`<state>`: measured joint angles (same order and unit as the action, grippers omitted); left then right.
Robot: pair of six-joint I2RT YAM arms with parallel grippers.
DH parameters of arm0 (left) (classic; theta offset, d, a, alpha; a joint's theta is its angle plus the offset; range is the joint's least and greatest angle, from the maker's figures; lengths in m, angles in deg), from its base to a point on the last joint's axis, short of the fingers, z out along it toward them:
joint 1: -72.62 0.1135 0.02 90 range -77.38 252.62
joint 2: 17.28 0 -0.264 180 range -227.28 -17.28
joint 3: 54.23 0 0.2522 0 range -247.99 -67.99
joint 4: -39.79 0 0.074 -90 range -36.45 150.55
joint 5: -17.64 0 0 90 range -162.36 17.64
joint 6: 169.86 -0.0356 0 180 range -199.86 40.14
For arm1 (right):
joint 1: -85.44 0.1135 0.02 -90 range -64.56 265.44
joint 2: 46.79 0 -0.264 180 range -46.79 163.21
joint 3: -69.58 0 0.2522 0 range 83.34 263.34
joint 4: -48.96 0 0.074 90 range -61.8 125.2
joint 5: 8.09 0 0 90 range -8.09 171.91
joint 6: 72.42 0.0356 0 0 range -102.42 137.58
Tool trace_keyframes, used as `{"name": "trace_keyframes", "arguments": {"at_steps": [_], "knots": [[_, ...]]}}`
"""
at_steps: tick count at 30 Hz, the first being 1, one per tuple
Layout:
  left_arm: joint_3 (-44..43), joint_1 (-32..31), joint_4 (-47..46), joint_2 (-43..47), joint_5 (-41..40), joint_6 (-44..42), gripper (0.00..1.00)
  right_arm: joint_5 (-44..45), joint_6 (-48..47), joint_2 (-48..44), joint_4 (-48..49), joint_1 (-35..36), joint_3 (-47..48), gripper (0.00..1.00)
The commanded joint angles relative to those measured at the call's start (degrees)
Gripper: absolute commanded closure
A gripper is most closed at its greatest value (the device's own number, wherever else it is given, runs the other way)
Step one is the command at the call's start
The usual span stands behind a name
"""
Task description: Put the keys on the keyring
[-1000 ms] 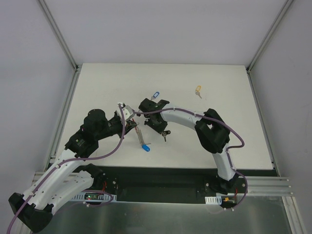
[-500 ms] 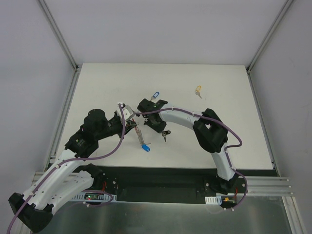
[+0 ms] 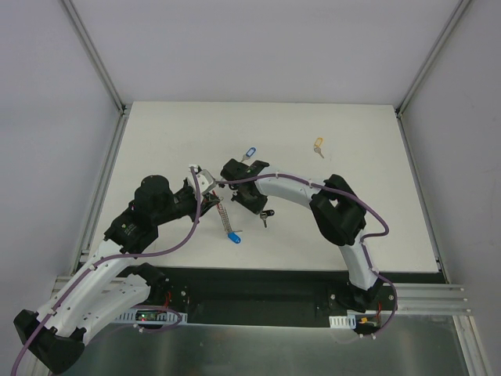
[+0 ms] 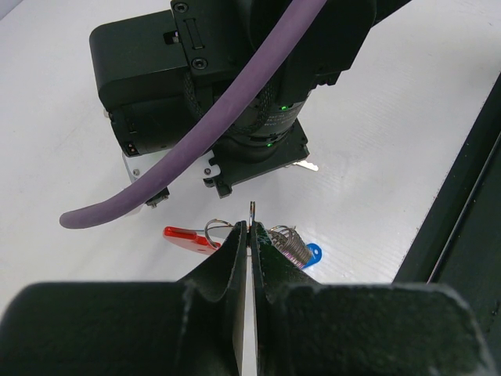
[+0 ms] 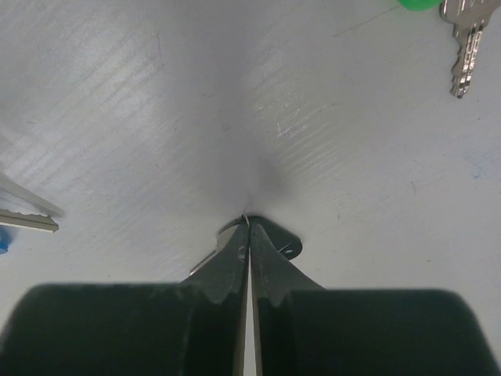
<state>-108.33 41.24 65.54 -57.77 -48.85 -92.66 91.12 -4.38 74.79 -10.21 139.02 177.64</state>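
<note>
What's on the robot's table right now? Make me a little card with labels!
left pincer: shut on the keyring
right pincer: shut, tips down at the table; cannot tell what it pinches
blue key: at the keyring's grey end
other blue key: loose, behind the right arm
black key: loose, beside the right arm
yellow key: loose, far off alone
green key: loose, near the right pincer

Green tag (image 5: 417,3) — nearly all beyond the top edge
</note>
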Motion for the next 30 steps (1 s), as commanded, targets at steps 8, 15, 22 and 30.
{"name": "trace_keyframes", "arguments": {"at_steps": [8, 15, 22, 30], "knots": [[0.2, 0.7, -1.4, 0.0, 0.0, -0.8, 1.00, 1.1, 0.1, -0.5, -1.9, 0.3, 0.5, 0.91], [0.2, 0.8, -1.3, 0.0, 0.0, -0.8, 1.00, 0.9, 0.1, -0.3, -2.0, 0.2, 0.6, 0.92], [0.2, 0.8, -1.3, -0.1, 0.0, -1.0, 1.00, -0.2, 0.5, -2.9, -0.1, 0.0, -1.2, 0.99], [0.3, 0.8, -1.4, 0.0, 1.0, -1.6, 1.00, -4.5, 0.9, -18.5, 14.8, -1.6, -13.9, 0.99]]}}
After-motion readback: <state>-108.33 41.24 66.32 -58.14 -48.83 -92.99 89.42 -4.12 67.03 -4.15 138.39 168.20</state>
